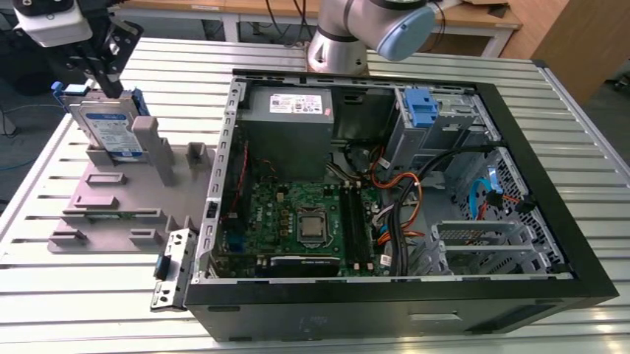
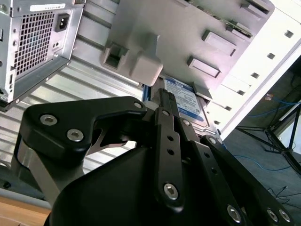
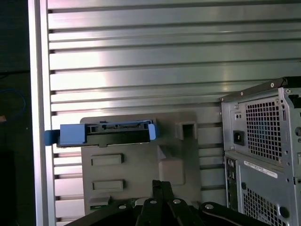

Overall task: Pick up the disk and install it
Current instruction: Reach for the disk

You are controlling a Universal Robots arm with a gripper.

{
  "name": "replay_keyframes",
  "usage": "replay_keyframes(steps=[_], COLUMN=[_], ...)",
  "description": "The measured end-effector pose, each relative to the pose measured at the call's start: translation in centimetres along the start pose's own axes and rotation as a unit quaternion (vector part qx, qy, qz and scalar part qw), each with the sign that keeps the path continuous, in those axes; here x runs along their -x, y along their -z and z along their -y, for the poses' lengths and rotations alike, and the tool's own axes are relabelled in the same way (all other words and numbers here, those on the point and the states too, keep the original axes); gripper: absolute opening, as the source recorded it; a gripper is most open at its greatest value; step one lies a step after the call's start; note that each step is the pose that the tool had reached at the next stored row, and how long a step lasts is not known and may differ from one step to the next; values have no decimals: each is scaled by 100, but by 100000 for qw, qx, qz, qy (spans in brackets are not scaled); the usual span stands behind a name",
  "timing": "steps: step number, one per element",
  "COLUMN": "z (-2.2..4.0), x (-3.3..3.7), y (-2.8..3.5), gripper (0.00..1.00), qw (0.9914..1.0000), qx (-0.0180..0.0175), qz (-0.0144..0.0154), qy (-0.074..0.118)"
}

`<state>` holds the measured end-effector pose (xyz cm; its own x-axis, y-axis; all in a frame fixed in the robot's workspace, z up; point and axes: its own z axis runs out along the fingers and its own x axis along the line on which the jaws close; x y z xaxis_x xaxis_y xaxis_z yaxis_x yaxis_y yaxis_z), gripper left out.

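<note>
The disk (image 1: 106, 129) stands on edge in a slot of a grey fixture (image 1: 108, 199), at about 10 o'clock in the exterior view. Its white-and-blue label faces the camera, and blue carrier rails (image 3: 70, 134) run along its edges. In the first wrist view the disk (image 3: 110, 133) is seen edge-on from above, across the far end of the fixture (image 3: 141, 160).

At 12 o'clock from the disk in the exterior view, the gripper (image 1: 113, 90) hangs right at its upper edge. I cannot tell whether it touches. The gripper (image 3: 162, 184) is narrow, its tips almost together and holding nothing. In the second wrist view the gripper (image 2: 165, 96) ends in front of the top of the disk (image 2: 186, 101).

The fixture rests on a ribbed metal bench (image 1: 59, 295). At 3 o'clock from the disk lies an open computer case (image 1: 394, 317), just beside the fixture. Inside the case, a grey power supply (image 1: 291, 122) is at 12 o'clock and a green motherboard (image 1: 295, 214) sits below it. A blue bracket (image 1: 420, 110) on the metal drive cage is at about 1 o'clock. The arm (image 1: 364, 22) rises behind the case, at 12 o'clock in the exterior view.
</note>
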<state>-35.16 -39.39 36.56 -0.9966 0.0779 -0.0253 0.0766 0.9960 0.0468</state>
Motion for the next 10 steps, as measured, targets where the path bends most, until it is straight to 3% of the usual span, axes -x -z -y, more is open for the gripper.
replay_keyframes(steps=[8, 9, 10], z=[1, 1, 1], x=[-9, -9, -10], y=[-1, -2, -4], gripper=[11, 11, 11], qw=[100000, 100000, 100000], qx=[-1, -1, -25], qz=[-4, -40, -302], qy=[-2, 0, -19])
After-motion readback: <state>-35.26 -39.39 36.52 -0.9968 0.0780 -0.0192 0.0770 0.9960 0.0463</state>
